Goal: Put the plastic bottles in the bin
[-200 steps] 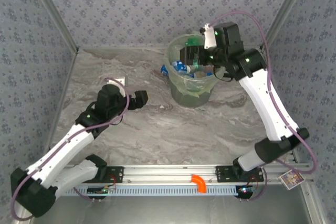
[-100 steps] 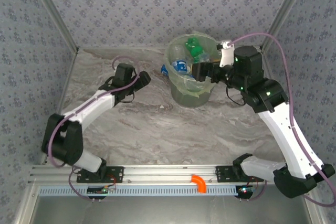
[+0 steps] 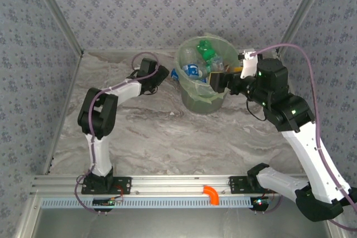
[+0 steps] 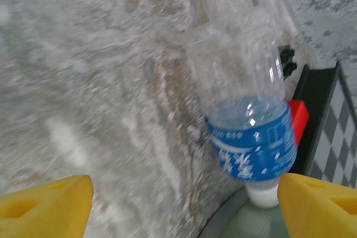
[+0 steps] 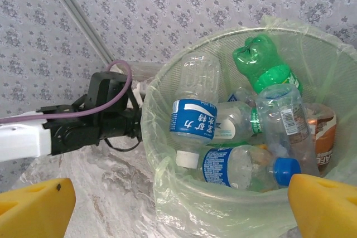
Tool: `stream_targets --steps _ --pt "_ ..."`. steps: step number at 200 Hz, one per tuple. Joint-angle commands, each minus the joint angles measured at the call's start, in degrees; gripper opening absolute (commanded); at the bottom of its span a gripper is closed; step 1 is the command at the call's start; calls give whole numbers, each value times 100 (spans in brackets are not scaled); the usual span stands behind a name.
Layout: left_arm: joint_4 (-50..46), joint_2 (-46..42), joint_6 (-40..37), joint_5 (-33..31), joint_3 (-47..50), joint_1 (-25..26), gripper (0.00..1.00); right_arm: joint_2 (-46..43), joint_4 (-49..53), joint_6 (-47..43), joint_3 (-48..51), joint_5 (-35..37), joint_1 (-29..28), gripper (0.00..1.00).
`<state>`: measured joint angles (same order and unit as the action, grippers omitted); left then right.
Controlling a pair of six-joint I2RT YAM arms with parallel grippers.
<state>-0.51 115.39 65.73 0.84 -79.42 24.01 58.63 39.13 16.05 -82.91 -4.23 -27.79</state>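
Item one, far left: the left arm point(image 3: 106, 101), stretched across the table point(image 3: 150, 137) toward the bin's left flank, presumably because one bottle lies outside there. Item two: the left gripper point(image 3: 160, 76), its yellow fingers point(image 4: 47, 204) spread wide with nothing between them; we judge this spacing to be set for straddling the bottle's body. Item three: the stray bottle point(image 4: 245, 115), clear, blue label, white cap, lying on the table just beyond those fingertips and close against the bin's foot, with a checkerboard card point(image 4: 330, 137) just to its right. Item four, centre: the bin point(image 3: 196, 101), upright, lined, mouth open upward. Its contents are a green bottle point(image 5: 266, 65) leaning on the far wall, a blue-labelled bottle point(image 5: 192, 112) cap-down at the left, a blue-capped bottle point(image 5: 245, 166) lying along the bottom, and a red-orange bottle point(image 5: 322, 132) at the right. Item five, right: the right gripper point(image 3: 218, 79), held at the bin's right rim, jaws fully parted and empty, so we judge it has nothing left to drop.
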Motion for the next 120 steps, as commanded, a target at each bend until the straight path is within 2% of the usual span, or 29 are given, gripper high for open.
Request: stream_targets --steps 1,29,68,120 --pt "267 370 289 92 -594 64 86 -71 -39 -102 81 98 14 100" --pt "335 854 412 87 -1079 80 86 -89 -88 -111 133 76 31 100" --pt "-151 1522 431 48 -1954 121 86 -80 -106 -137 167 54 73 100" --pt "-316 2066 597 30 -2431 130 86 -124 -64 -138 144 82 113 100"
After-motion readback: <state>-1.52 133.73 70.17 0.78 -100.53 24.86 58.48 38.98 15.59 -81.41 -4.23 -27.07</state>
